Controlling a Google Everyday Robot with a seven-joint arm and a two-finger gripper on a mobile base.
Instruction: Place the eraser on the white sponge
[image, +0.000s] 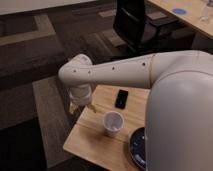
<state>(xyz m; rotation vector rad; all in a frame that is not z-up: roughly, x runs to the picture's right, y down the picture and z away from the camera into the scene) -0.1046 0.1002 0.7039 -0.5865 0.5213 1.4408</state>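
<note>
The eraser (121, 98), a small flat black block, lies on the wooden table (92, 137) near its far edge. My white arm reaches from the right across the table. The gripper (82, 106) hangs down from the wrist at the table's far left corner, to the left of the eraser and apart from it. The white sponge does not show as a separate thing; it may be hidden behind the gripper.
A white paper cup (113, 123) stands upright mid-table, in front of the eraser. A dark blue round plate (139, 148) sits at the front right, partly behind my arm. A black office chair (137, 22) and a long desk (192, 15) stand beyond, on dark carpet.
</note>
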